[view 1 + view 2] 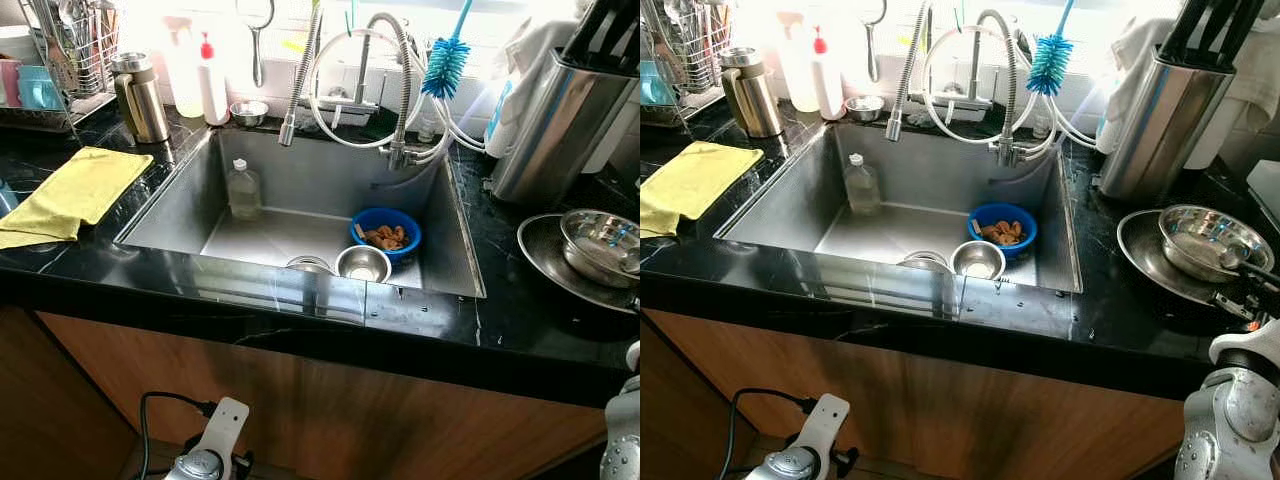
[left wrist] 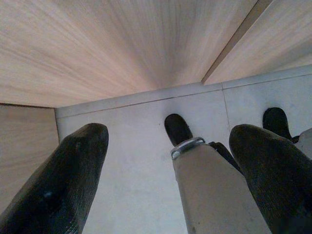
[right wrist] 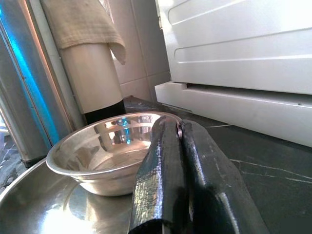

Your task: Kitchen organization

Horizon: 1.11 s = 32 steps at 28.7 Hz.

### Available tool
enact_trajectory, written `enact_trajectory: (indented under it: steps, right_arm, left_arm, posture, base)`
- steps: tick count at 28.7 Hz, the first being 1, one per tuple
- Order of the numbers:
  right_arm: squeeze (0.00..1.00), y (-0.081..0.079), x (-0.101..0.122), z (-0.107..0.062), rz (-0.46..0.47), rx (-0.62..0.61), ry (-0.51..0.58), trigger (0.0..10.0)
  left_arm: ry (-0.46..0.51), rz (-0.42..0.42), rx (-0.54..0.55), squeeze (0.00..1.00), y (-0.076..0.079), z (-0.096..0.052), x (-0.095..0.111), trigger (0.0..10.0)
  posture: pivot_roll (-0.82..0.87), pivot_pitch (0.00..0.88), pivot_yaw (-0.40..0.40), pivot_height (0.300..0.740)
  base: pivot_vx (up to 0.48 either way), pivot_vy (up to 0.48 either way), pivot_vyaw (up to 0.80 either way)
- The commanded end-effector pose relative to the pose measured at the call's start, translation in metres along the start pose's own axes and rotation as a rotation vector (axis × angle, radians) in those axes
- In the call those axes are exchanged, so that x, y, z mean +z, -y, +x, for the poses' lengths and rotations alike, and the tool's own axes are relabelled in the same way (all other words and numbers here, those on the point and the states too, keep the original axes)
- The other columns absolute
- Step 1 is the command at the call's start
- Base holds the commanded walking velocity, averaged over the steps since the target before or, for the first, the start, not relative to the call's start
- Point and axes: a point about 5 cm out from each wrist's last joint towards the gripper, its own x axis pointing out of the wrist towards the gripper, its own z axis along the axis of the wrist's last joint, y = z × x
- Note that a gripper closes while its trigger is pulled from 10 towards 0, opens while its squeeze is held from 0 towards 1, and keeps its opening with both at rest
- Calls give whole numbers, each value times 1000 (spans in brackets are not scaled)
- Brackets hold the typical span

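Right gripper (image 3: 179, 127): working at the right end of the counter, its two black fingers pressed together on the rim of the steel bowl (image 3: 105, 151), pinching it
Steel bowl: sitting inside a wide steel plate (image 1: 1145, 262) on the black counter (image 1: 1110, 320), well to the right of the sink (image 1: 820, 195)
Behind the bowl: a tall steel knife holder (image 1: 1155, 125) is standing just beside the plate, with a white appliance (image 3: 234, 53) showing past it in the right wrist view
Left gripper (image 2: 168, 170): hanging idle low in front of the wooden cabinet (image 2: 112, 44), its fingers spread wide apart over the pale floor (image 2: 131, 146), holding nothing
Sink: holding a blue bowl (image 1: 386, 232) with brown scraps, a small steel bowl (image 1: 363, 263) touching its front, another steel rim (image 1: 308, 265) just to the left, and a clear bottle (image 1: 243, 190) standing upright near the back left corner
Faucet (image 1: 300, 75): a flexible spring hose is hanging over the basin, with a blue bottle brush (image 1: 445, 65) hanging beside it
Counter left of the sink: a yellow cloth (image 1: 75, 190) is lying flat, a steel jug (image 1: 140, 95) is standing behind it, and a dish rack (image 1: 70, 55) is sitting in the corner
Back ledge: a white bottle with a red top (image 1: 212, 85) is standing next to a tiny steel dish (image 1: 248, 112)
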Motion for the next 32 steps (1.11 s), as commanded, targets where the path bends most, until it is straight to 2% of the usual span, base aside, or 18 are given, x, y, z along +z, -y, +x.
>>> enact_trajectory:
  steps: [1, 2, 11, 13, 15, 16, 17, 18, 20, 22, 27, 31, 32]
  right_arm:
    - [0, -7, 10, 2, 5, 34, 23, 9020]
    - [0, -10, 12, 2, 7, 44, 28, 10000]
    - [0, -36, 34, 3, 44, 152, 83, 10000]
    - [0, -50, 49, 3, 52, 225, 122, 10000]
    - [0, -55, 55, 2, 55, 259, 139, 10000]
    - [0, -65, 63, 0, 53, 321, 164, 10000]
    - [0, -65, 63, 0, 53, 321, 164, 10000]
    - [0, -76, 70, -3, 44, 399, 182, 10000]
    - [0, -84, 73, -6, 36, 459, 184, 10000]
    - [0, -98, 68, -12, -2, 593, 150, 10000]
    - [0, -107, 53, -16, -29, 711, 60, 10000]
    - [0, -111, 29, -15, -83, 787, -73, 10000]
    - [0, -112, 15, -13, -116, 821, -126, 10000]
  left_arm:
    - [6, 1, 4, 0, 0, 1, 4, 10000]
    - [7, 1, 4, 0, 0, 1, 4, 10000]
    - [13, -7, 7, 0, 0, 1, 6, 10000]
    - [14, -10, 8, 0, 0, 1, 7, 10000]
    - [14, -12, 9, 0, 0, 1, 7, 10000]
    - [14, -14, 9, 0, 0, 1, 7, 10000]
    - [14, -14, 9, 0, 0, 1, 7, 10000]
    - [14, -15, 10, 0, 0, 1, 7, 10000]
    - [14, -15, 9, 0, 0, 1, 7, 10000]
    - [16, -17, 9, 0, 1, 1, 7, 10000]
    - [16, -21, 10, 0, 2, 1, 7, 10000]
    - [13, -24, 11, 0, 2, 1, 6, 10000]
    - [12, -26, 11, 0, 2, 1, 6, 10000]
  posture:
    - [39, 4, -55, 736]
    - [39, 4, -56, 736]
    - [41, 3, -59, 736]
    - [41, 2, -60, 736]
    - [40, 1, -62, 736]
    - [38, 1, -62, 736]
    - [38, 1, -62, 736]
    - [34, 1, -62, 736]
    - [34, 1, -63, 736]
    - [33, 2, -67, 736]
    - [34, 2, -71, 736]
    - [34, 2, -72, 736]
    - [37, 3, -73, 736]
  base:
    - [0, 0, 0]
    - [0, 0, 0]
    - [0, 0, 0]
    - [0, 0, 0]
    - [0, 0, 0]
    - [0, 0, 0]
    - [0, 0, 0]
    - [0, 0, 0]
    - [0, 0, 0]
    - [0, 0, 0]
    - [0, 0, 0]
    - [0, 0, 0]
    - [0, 0, 0]
